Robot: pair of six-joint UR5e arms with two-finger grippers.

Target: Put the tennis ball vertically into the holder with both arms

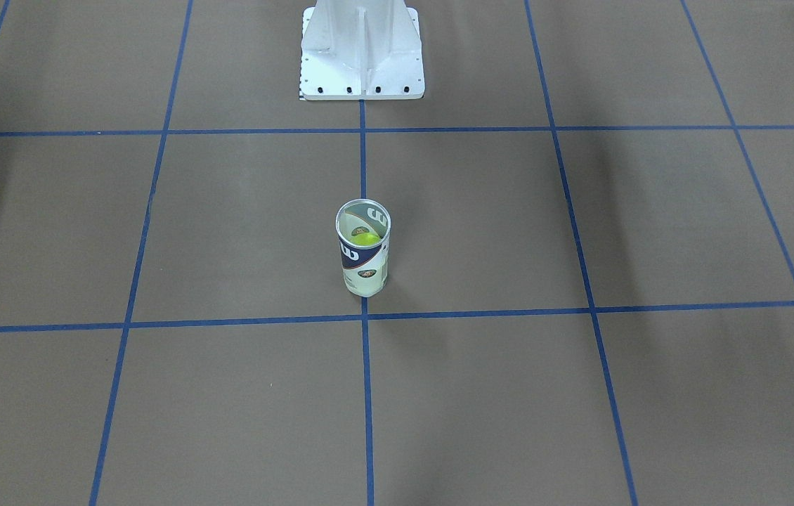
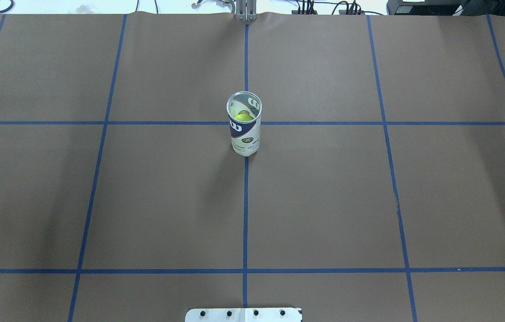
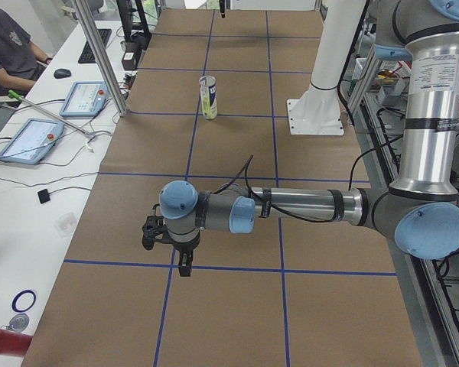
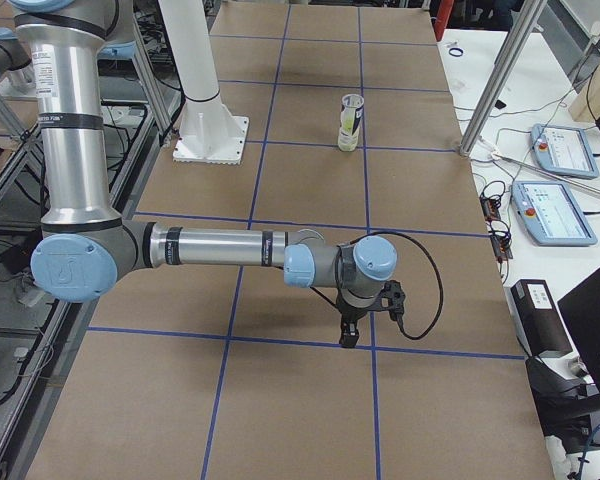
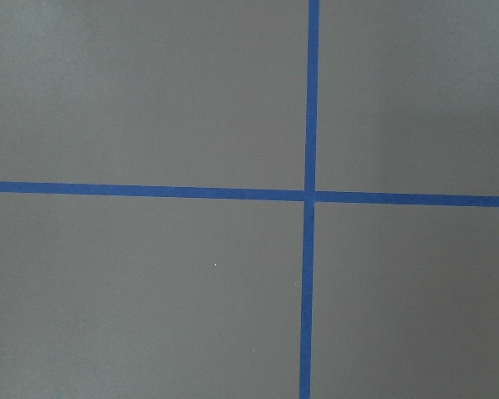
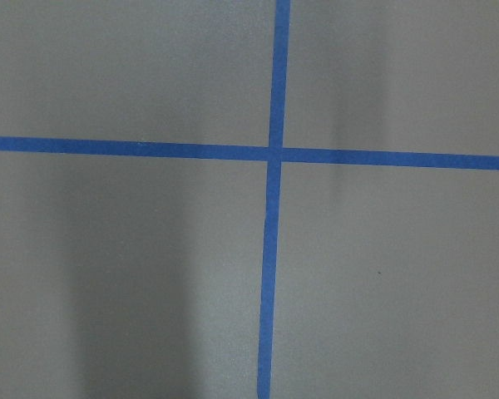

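The holder (image 1: 363, 256) stands upright on the middle blue tape line of the brown table. It is a clear tube with a silver rim and a white and navy label. A yellow-green tennis ball (image 1: 367, 239) sits inside it. The holder also shows in the overhead view (image 2: 244, 134), with the ball (image 2: 244, 117) below its rim. My left gripper (image 3: 184, 266) hangs over the table far from the holder (image 3: 207, 98) and points down. My right gripper (image 4: 348, 335) does the same, far from the holder (image 4: 351, 123). I cannot tell whether either is open or shut. Both wrist views show only table and tape.
The white metal base (image 1: 362, 70) stands at the robot's side of the table. Tablets (image 3: 30, 141) and cables lie on the white bench beside the table, where an operator (image 3: 8, 53) sits. An aluminium post (image 3: 99, 53) stands at the table's edge.
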